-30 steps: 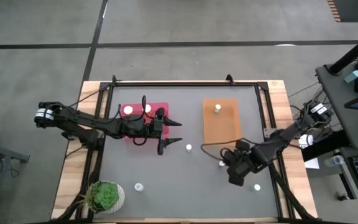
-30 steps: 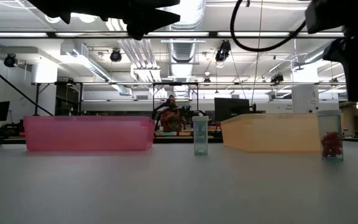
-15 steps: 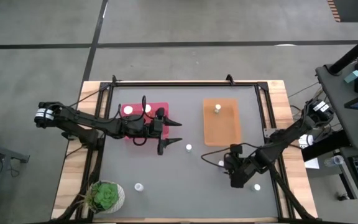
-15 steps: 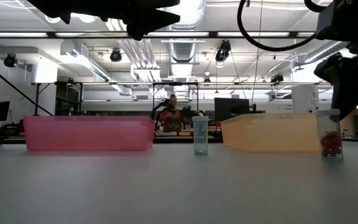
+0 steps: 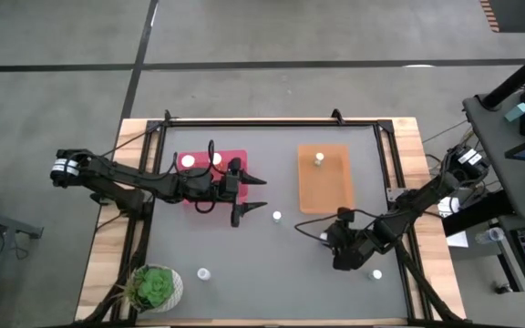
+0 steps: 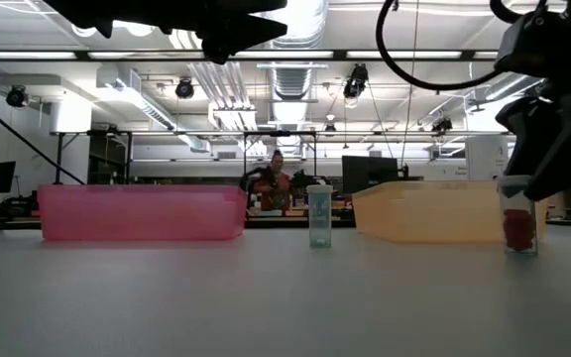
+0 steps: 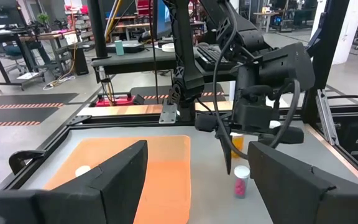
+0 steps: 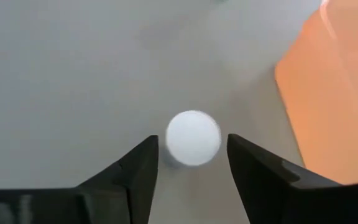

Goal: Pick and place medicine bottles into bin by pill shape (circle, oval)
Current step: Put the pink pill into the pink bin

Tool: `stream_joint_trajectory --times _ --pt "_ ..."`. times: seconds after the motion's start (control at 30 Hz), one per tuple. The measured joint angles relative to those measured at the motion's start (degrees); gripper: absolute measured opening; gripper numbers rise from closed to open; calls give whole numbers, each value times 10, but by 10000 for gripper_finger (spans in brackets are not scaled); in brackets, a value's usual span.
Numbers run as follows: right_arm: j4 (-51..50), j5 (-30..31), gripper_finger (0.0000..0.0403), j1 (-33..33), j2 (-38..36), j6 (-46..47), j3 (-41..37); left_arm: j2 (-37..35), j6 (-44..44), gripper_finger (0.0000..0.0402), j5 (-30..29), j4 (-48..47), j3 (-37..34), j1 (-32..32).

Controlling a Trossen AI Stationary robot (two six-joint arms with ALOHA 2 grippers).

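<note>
The step in hand looks like a pick: the right pincer (image 8: 192, 165) has its two fingers on either side of a white-capped bottle (image 8: 193, 138), with a sliver of gap showing on each side of the cap, so it is open around the bottle and not yet gripping. In the high view this pincer (image 5: 335, 244) sits at lower right of centre on the grey table (image 5: 244, 264), just below the orange bin (image 5: 324, 178). In the low view the bottle (image 6: 519, 226) stands upright at the right edge with red pills inside, in front of that bin.

The next move seems to call for squeezing onto the cap, lifting straight up and carrying the bottle to whichever bin matches its pill shape; that shape is too small to make out.

The left pincer (image 5: 252, 196) hangs open over the edge of the pink bin (image 5: 235, 159), left of centre, holding nothing.

Another bottle (image 6: 319, 216) stands at mid-frame in the low view. No brand, label or writing can be read anywhere.
</note>
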Motion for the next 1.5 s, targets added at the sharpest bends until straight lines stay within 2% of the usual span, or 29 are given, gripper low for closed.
stream_joint_trajectory --times 0.3,0.7,0.87,0.93,1.07,1.23,1.33,1.5 --pt "24 18 158 0 14 6 -16 0 0 262 0 0 0 0" --pt "41 18 88 0 22 9 -18 0 0 262 0 0 -1 0" --pt "49 22 88 0 22 8 -18 0 -2 262 0 -1 -2 0" --pt "59 48 90 0 21 2 -13 0 -2 262 0 -1 -2 0" --pt "129 91 89 -22 20 -60 4 4 -3 262 0 2 -2 0" --pt "216 89 88 -82 21 -188 41 0 -3 262 0 -2 -3 0" --pt "222 56 87 -129 21 -247 74 -26 -2 262 0 -6 -3 0" --pt "221 -54 87 -216 25 -287 116 -92 11 262 0 -59 -2 -1"
